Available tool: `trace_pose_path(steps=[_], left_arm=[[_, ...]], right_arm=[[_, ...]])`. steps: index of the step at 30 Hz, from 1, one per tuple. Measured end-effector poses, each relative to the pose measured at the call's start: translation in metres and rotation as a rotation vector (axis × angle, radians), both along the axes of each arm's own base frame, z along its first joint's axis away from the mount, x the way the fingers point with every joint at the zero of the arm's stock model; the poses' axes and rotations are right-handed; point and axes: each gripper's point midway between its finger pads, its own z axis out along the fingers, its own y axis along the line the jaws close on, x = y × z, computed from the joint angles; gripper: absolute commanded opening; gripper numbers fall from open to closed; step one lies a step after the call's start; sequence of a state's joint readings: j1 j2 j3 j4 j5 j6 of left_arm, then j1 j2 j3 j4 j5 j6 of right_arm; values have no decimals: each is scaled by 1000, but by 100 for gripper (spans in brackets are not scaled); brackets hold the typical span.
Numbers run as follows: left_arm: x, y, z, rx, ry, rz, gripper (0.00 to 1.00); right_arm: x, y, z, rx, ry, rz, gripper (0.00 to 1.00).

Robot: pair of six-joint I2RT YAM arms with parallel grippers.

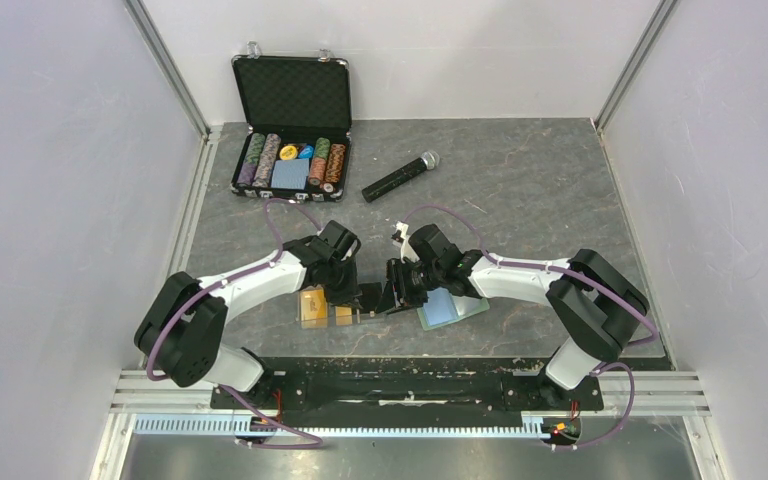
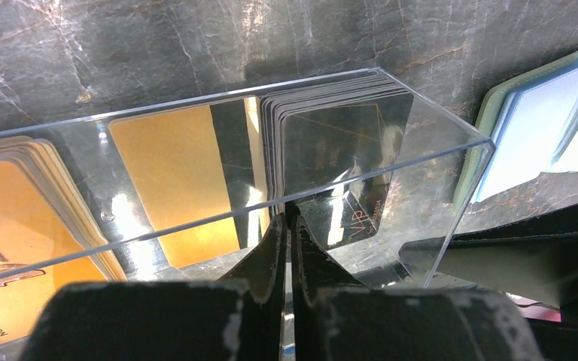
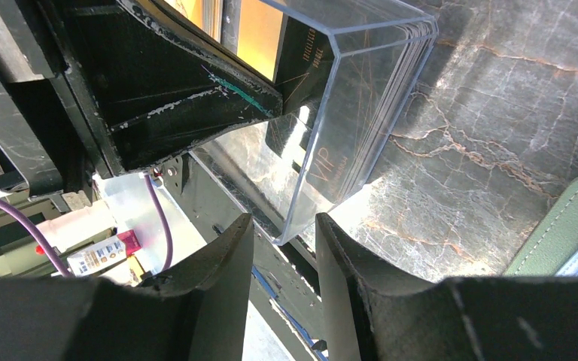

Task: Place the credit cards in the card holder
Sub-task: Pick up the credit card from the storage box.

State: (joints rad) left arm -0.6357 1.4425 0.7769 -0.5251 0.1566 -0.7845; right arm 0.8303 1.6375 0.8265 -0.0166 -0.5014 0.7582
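Left wrist: my left gripper (image 2: 287, 219) is pressed together at the tray (image 2: 451, 195) wall. The cards (image 2: 331, 143) sit inside, the holder (image 2: 489, 116) open alongside. My right gripper (image 3: 284, 226), spread, straddles the corner. Pinching wall instead of card would drag the tray.

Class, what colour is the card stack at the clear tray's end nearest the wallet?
The stack is black, with VIP lettering; left wrist view shows it best.

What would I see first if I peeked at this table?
The open black case of colourful poker chips at the table's far left, a microphone lying to its right. Nearer, the left arm and right arm meet over a clear tray of orange and gold cards, beside the green card holder.
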Motion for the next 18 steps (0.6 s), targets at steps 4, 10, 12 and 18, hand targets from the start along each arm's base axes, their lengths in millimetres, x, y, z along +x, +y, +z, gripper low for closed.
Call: trace_pose_path(steps=[4, 10, 12, 18], left_arm=[[0, 0, 1, 0, 2, 0, 2], [0, 0, 3, 5, 5, 0, 2], [0, 0, 4, 5, 6, -1, 2], [0, 0, 7, 4, 6, -3, 4]], right_arm=[[0, 0, 0, 0, 0, 0, 38], [0, 0, 0, 1, 1, 1, 38], [0, 0, 0, 1, 1, 0, 38], [0, 0, 0, 0, 2, 0, 38]])
